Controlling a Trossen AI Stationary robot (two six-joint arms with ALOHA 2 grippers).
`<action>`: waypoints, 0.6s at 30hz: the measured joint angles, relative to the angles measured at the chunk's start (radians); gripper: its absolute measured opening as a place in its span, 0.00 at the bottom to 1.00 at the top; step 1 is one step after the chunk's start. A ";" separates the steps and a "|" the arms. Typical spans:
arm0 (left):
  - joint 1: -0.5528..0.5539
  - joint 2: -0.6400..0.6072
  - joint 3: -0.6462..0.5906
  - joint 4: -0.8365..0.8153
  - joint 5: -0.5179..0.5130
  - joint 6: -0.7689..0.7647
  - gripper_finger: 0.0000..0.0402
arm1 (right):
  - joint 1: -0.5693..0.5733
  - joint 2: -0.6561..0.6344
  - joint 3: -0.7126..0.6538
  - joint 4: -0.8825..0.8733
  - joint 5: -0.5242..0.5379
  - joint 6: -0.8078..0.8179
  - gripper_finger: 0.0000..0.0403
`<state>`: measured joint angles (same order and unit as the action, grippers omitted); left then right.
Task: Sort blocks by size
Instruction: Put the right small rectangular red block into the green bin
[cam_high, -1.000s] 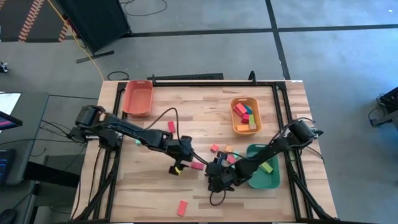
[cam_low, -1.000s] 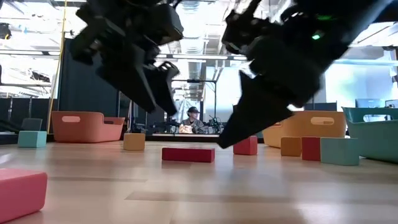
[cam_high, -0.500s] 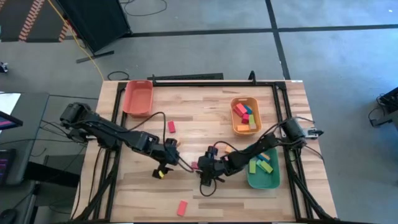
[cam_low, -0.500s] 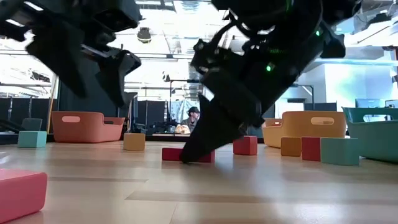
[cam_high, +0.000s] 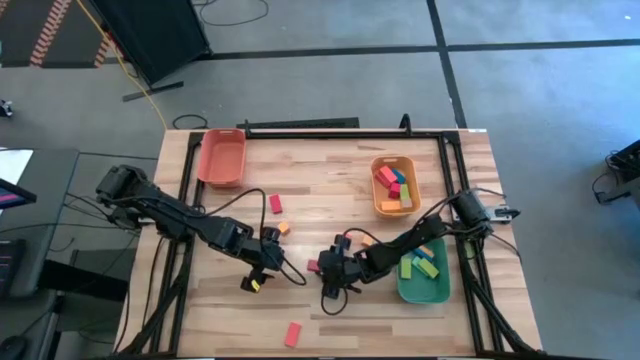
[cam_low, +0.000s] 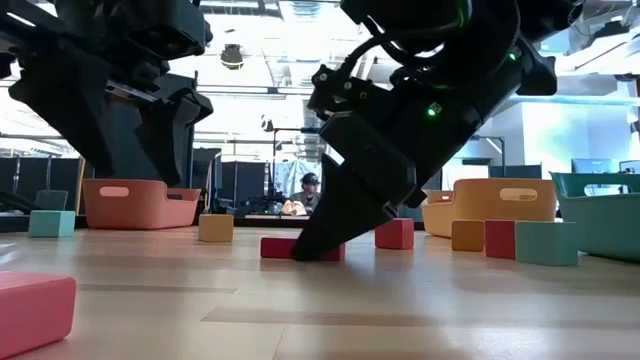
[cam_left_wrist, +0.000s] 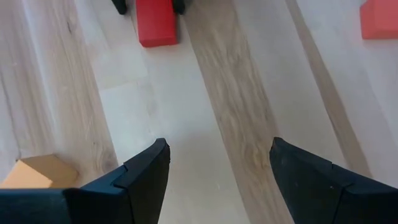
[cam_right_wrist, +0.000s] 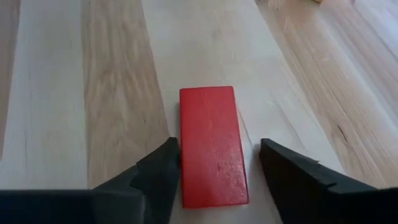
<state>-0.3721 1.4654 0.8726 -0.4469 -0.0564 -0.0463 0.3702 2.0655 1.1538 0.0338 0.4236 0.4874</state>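
High view first: the sorting is partly done, by my reading. The orange tray (cam_high: 393, 186) near the table's far right holds several blocks in red, teal and orange, and the green tray (cam_high: 423, 276) just nearer the front holds a few green and orange ones, while the red-orange tray (cam_high: 222, 157) at the far left looks to hold nothing, though its floor is hard to read from above. Loose blocks remain on the wood: a red block (cam_high: 275, 203) with a small orange block (cam_high: 284, 228) close by it in the middle, a pink block (cam_high: 293, 334) near the front edge, and the red bar (cam_right_wrist: 210, 145) that the right gripper (cam_right_wrist: 214, 163) is working on. In the right wrist view that bar lies flat on the table, lengthwise between the two fingers, which stand wide on either side of it without yet pressing its faces; the low view shows the same gripper tipped down with its tips at table level beside the bar. The left gripper (cam_left_wrist: 217, 168) hovers over bare wood just left of there, fingers spread wide and holding nothing, with the same red bar ahead of it. So at least four blocks are left to place, this bar likely next.
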 joint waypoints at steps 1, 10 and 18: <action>0.000 0.000 0.000 0.000 -0.003 0.000 0.66 | 0.002 0.000 0.000 0.000 0.000 0.002 0.58; 0.000 0.000 0.000 0.021 -0.008 0.007 0.66 | 0.014 -0.009 0.000 -0.012 0.002 0.002 0.39; 0.000 0.000 0.000 0.054 -0.009 0.019 0.66 | 0.060 -0.150 -0.003 -0.206 -0.011 0.067 0.39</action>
<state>-0.3721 1.4654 0.8726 -0.3928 -0.0654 -0.0270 0.4298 1.9159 1.1508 -0.1726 0.4128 0.5543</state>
